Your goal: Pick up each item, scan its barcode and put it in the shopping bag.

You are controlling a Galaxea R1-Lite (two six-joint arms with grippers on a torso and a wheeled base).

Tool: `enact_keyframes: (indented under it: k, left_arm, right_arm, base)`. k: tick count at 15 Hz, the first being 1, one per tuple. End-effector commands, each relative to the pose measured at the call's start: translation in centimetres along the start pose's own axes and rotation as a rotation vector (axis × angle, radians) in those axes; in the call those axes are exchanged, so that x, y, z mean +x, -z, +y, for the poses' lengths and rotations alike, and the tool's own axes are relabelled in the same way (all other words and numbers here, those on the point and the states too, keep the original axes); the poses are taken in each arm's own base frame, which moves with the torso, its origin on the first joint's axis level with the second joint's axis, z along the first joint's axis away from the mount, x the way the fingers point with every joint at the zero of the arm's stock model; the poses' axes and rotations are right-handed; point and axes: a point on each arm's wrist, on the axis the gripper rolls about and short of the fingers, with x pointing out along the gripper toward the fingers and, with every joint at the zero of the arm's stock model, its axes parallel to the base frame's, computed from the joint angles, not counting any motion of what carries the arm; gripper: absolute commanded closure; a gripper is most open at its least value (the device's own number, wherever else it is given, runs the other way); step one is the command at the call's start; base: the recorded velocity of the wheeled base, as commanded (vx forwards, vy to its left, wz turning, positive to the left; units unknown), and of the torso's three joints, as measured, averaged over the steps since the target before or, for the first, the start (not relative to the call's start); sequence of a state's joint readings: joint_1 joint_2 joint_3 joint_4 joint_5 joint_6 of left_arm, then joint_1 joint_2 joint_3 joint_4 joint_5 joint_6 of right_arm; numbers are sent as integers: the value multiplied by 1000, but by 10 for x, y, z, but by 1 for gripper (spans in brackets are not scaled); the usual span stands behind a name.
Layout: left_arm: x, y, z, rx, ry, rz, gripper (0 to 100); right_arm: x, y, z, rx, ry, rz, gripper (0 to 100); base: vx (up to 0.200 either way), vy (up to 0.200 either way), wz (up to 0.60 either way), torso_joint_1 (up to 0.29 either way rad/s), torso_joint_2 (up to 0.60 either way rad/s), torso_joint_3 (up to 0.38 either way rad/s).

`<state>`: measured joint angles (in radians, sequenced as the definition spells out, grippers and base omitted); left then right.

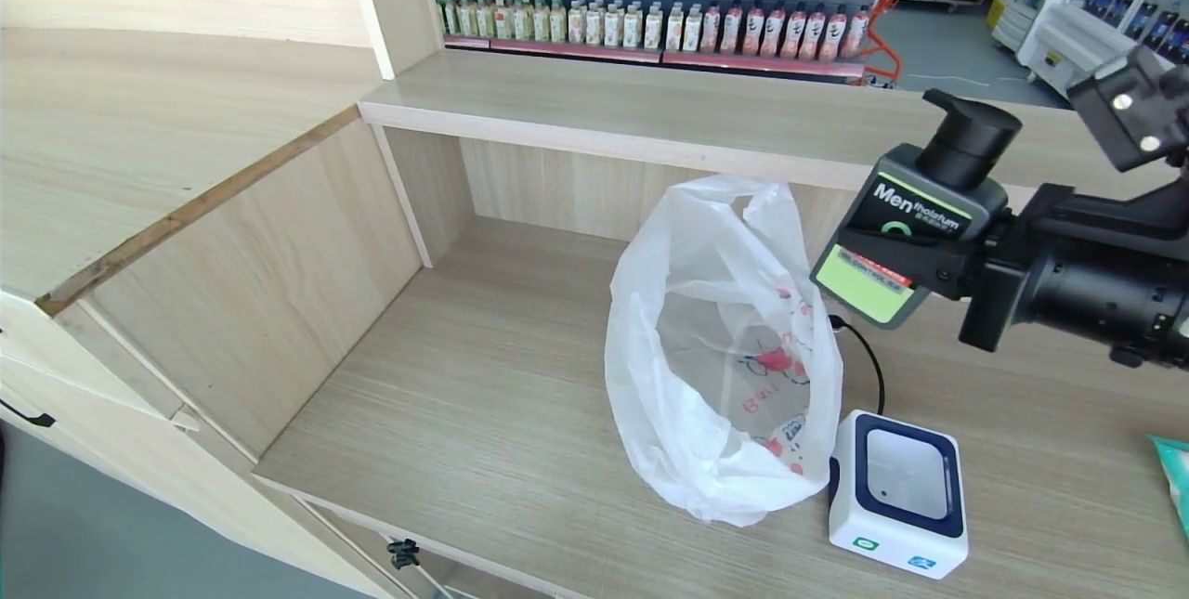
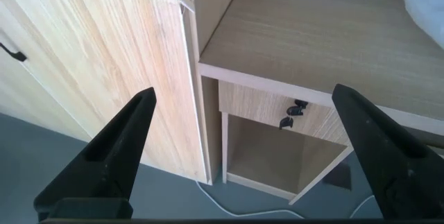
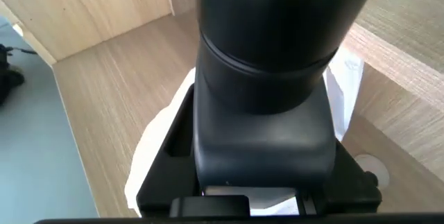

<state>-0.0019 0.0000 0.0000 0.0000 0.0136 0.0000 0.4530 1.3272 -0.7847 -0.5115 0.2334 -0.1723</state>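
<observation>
A dark grey, flat-sided plastic bottle with a round black cap and a green label panel (image 1: 915,223) is being held in the air at the right centre of the head view. It is tilted with the cap up, above the scanner and just right of the bag's mouth. It is being clamped at its lower body by the right gripper (image 1: 986,257), whose jaws are closed onto it; in the right wrist view the bottle (image 3: 263,78) is being seen end-on from close by. The bottle is being judged stiff and smooth-skinned, moderately heavy if full, and not fragile. The flat sides are being taken as the safest place to hold, since the round cap would likely slip.

Below and to the left, a thin white translucent plastic shopping bag with red print (image 1: 641,339) is standing open on the pale wood-grain counter (image 1: 483,413). Its soft, floppy rim is likely to fold if brushed. A white and navy box-shaped barcode scanner (image 1: 899,492) is sitting just beside the bag, its black cable (image 1: 868,353) trailing behind.

Open room is being offered over the left of the counter, while a raised wooden ledge (image 1: 650,107) is bounding the back. A teal packet (image 1: 1175,478) is lying at the right edge. The left gripper (image 2: 244,96) is being held wide open and empty, above and in front of the counter's front edge.
</observation>
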Motion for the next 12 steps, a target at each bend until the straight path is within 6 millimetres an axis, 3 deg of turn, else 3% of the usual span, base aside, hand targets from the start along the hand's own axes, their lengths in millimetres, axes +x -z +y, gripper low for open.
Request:
enact_keyframes:
  k: [1,5,12]
  left_arm:
    - [0,0,0,0,-1,2,0]
    - [0,0,0,0,-1,0,0]
    - [0,0,0,0,-1,0,0]
  right_arm:
    - [30,40,-8,116,16,99,100]
    - [38,52,-5,169,-2,137,100]
    - [79,90,-17,233,24,159,100]
  base:
    - [0,0,0,0,0,0]
    - [0,0,0,0,0,0]
    - [0,0,0,0,0,0]
